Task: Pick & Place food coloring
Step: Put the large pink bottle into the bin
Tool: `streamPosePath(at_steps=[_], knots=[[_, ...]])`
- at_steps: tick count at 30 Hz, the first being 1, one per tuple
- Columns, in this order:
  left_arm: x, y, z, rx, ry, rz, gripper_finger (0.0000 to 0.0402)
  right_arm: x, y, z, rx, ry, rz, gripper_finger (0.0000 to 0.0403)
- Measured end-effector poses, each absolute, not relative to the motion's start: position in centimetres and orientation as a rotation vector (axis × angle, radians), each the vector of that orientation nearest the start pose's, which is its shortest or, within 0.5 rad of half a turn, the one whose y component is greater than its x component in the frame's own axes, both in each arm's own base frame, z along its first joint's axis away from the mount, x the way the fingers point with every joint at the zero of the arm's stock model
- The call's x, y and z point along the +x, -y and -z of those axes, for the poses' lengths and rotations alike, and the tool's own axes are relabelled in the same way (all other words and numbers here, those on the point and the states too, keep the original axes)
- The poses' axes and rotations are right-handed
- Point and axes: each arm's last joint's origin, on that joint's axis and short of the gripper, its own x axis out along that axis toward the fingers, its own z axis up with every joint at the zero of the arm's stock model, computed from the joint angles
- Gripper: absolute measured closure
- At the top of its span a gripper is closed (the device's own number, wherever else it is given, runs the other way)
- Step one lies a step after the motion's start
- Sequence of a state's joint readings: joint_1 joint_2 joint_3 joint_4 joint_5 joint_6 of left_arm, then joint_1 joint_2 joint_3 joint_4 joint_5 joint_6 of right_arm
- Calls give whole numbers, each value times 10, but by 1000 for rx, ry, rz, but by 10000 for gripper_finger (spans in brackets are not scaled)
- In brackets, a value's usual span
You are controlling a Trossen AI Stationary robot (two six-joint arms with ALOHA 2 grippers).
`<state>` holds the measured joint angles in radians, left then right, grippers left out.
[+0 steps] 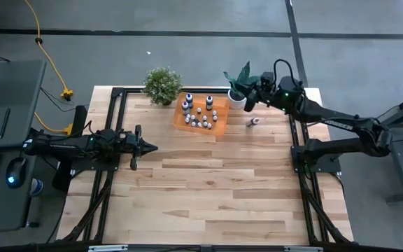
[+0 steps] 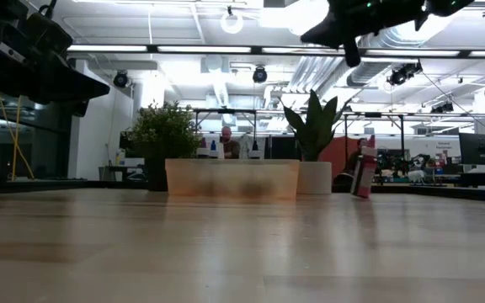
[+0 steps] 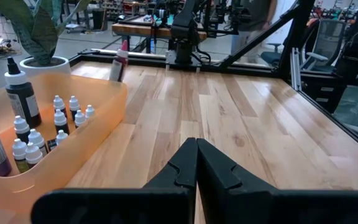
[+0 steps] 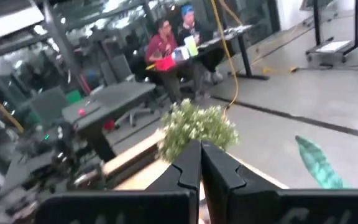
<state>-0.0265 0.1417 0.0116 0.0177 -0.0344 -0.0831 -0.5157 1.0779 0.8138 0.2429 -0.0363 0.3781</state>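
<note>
1. My right jaws (image 1: 247,103) hang pressed together and empty, raised above the desk (image 1: 208,189), free of everything.
2. Below and just beside them, one pink bottle (image 1: 255,122) stands alone outside the orange tray (image 1: 219,128); other food coloring bottles (image 1: 200,115) sit inside.
3. My left jaws (image 1: 152,148) wait, closed, well apart.

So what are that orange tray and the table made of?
The orange tray looks like thin, slightly glossy plastic: light and the bottles' outlines show through its wall. The table looks like pale wood with a smooth satin finish, built from joined planks with visible grain.
</note>
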Motion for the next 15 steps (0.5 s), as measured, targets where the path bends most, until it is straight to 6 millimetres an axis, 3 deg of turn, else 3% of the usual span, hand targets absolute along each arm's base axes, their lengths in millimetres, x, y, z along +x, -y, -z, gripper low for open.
streamPosePath(at_steps=[15], knots=[[105, 2, -158, -80, -112, -12, 401, 168, 94, -301, 469, -409, 580, 401]])
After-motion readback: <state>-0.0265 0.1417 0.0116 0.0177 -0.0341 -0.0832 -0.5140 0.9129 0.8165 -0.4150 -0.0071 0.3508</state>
